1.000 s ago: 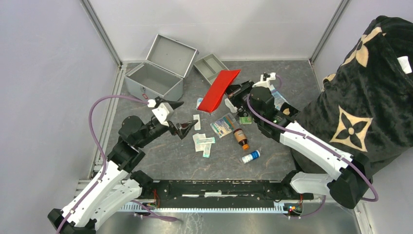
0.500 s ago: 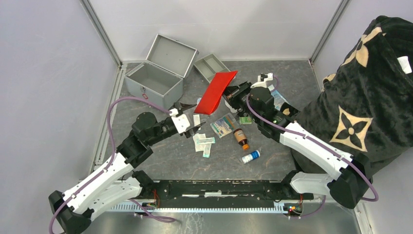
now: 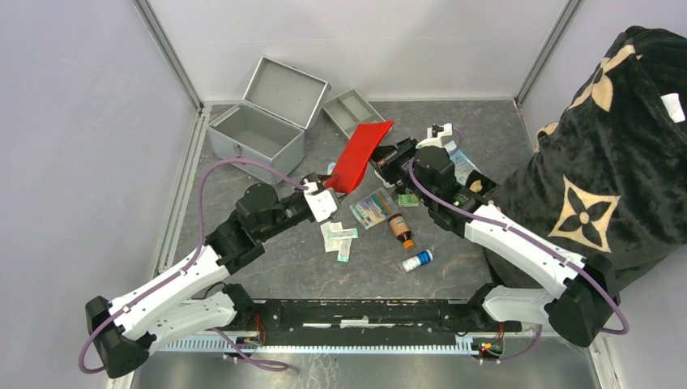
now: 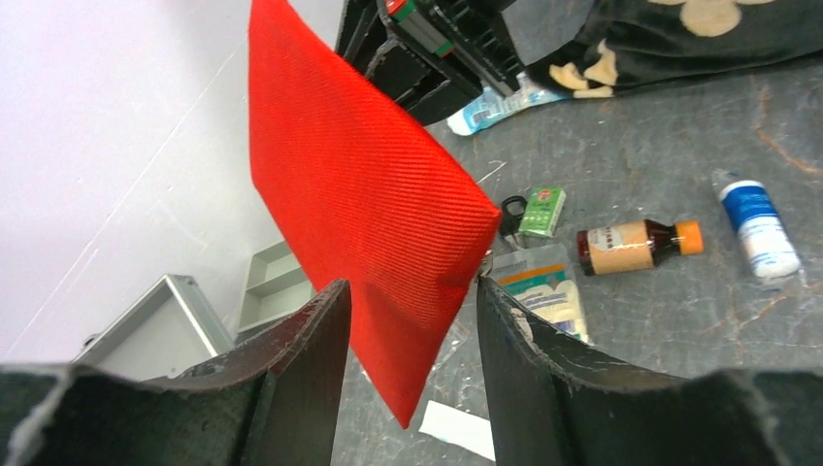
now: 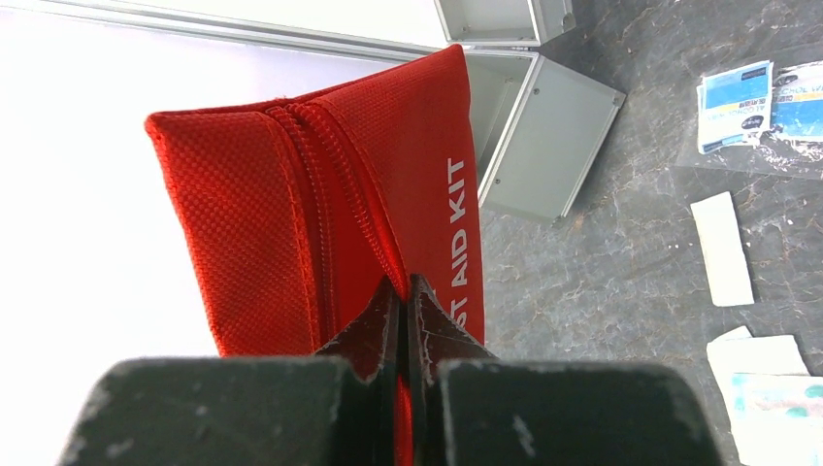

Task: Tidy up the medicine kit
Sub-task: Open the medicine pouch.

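right gripper (image 5: 403, 291) clamps the red pouch (image 5: 252, 194) up so your left gripper (image 4: 408, 286), jaws apart, straddles its corner.

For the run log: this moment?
right claw: shut on red pouch | left claw: open around pouch corner | metal case: lid open

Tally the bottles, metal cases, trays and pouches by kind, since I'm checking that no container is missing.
Bottles: 2 (brown bottle, white bottle)
Metal cases: 1 (medicine kit)
Trays: 1 (divided tray)
Pouches: 1 (red pouch)
Total: 5
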Controlling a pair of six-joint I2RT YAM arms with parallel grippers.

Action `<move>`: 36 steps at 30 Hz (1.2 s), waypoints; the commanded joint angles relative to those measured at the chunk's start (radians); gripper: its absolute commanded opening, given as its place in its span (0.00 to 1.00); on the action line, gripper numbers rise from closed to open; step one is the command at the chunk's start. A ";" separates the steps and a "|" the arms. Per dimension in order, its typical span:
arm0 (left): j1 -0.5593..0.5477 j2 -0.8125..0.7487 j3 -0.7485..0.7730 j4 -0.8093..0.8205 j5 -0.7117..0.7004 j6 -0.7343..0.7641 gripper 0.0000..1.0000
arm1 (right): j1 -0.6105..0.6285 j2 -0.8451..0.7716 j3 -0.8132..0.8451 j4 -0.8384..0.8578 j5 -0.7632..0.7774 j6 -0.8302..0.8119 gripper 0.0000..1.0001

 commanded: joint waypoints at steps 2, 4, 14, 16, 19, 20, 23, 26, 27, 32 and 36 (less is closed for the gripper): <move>-0.009 0.000 0.045 -0.002 -0.066 0.071 0.54 | 0.001 -0.014 -0.005 0.056 -0.010 0.022 0.00; -0.010 0.005 0.051 -0.014 -0.067 0.073 0.52 | 0.001 -0.014 -0.008 0.059 -0.011 0.022 0.00; -0.023 0.022 0.064 -0.071 -0.055 0.089 0.50 | 0.001 -0.027 -0.018 0.062 -0.006 0.023 0.00; -0.024 0.022 0.068 -0.071 -0.053 0.088 0.46 | 0.002 -0.029 -0.020 0.062 -0.006 0.022 0.00; -0.026 0.026 0.078 -0.073 -0.046 0.079 0.38 | 0.001 -0.029 -0.022 0.064 -0.006 0.022 0.00; -0.026 0.027 0.081 -0.073 -0.047 0.075 0.34 | 0.001 -0.029 -0.023 0.064 -0.006 0.023 0.00; -0.025 0.032 0.094 -0.081 -0.043 0.066 0.25 | 0.002 -0.030 -0.026 0.064 -0.008 0.023 0.00; -0.026 0.036 0.106 -0.083 -0.052 0.049 0.16 | 0.003 -0.032 -0.033 0.065 -0.006 0.023 0.00; -0.026 0.038 0.112 -0.085 -0.057 0.040 0.12 | 0.001 -0.034 -0.036 0.064 -0.002 0.021 0.00; -0.026 0.052 0.168 -0.095 -0.148 -0.095 0.02 | 0.000 -0.059 -0.063 0.049 0.041 -0.031 0.23; -0.026 0.076 0.205 -0.108 -0.254 -0.247 0.02 | 0.000 -0.096 -0.105 0.029 0.079 -0.120 0.39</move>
